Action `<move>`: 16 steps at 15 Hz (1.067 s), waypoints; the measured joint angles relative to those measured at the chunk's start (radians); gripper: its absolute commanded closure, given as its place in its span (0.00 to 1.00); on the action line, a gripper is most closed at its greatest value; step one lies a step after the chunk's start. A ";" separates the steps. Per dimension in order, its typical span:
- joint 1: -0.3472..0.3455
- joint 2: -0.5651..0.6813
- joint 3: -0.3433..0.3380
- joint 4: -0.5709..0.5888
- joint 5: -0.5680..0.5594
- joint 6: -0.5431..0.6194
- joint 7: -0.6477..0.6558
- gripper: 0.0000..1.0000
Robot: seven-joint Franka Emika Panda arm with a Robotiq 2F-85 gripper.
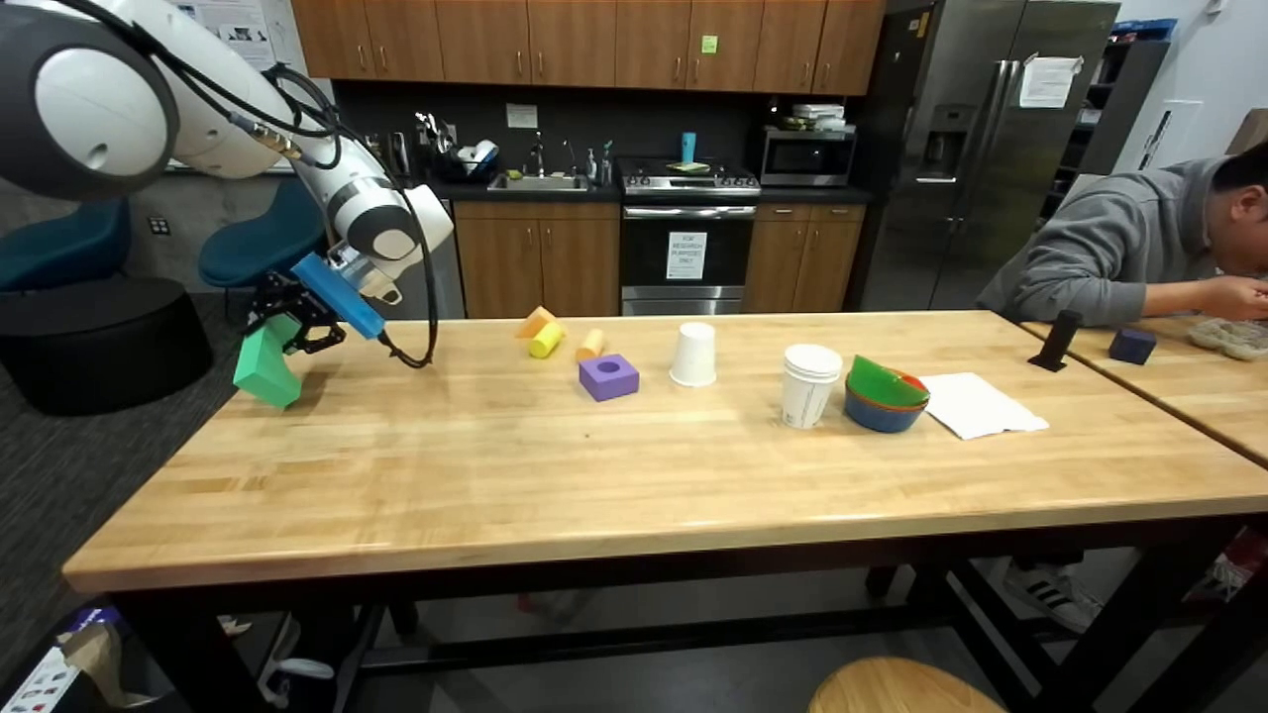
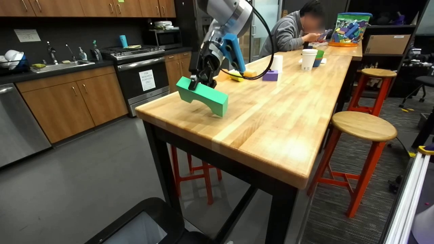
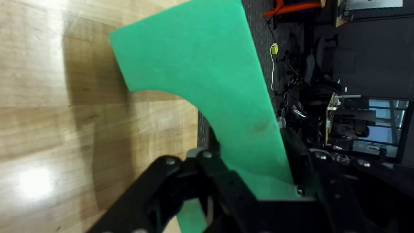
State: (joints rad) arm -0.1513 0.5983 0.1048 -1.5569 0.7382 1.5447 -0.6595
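I have the pincer (image 2: 202, 84) clamped on the green arch block (image 2: 205, 94), which is tilted just below the pincer, over the tabletop (image 2: 271, 112); I can't tell from my feeds whether its lower end touches the surface. Well apart from the pincer, farther along the tabletop, I see in an exterior view a yellow cylinder (image 1: 545, 341), a purple block (image 1: 608, 379) with a hole and an upturned white cup (image 1: 694, 355).
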 measured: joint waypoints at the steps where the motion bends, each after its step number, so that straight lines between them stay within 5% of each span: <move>1: -0.001 0.003 -0.001 0.000 0.000 0.000 -0.002 0.76; 16: -0.009 0.020 -0.006 0.001 0.012 -0.031 -0.019 0.76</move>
State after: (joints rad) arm -0.1600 0.6181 0.0985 -1.5557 0.7498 1.5134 -0.6782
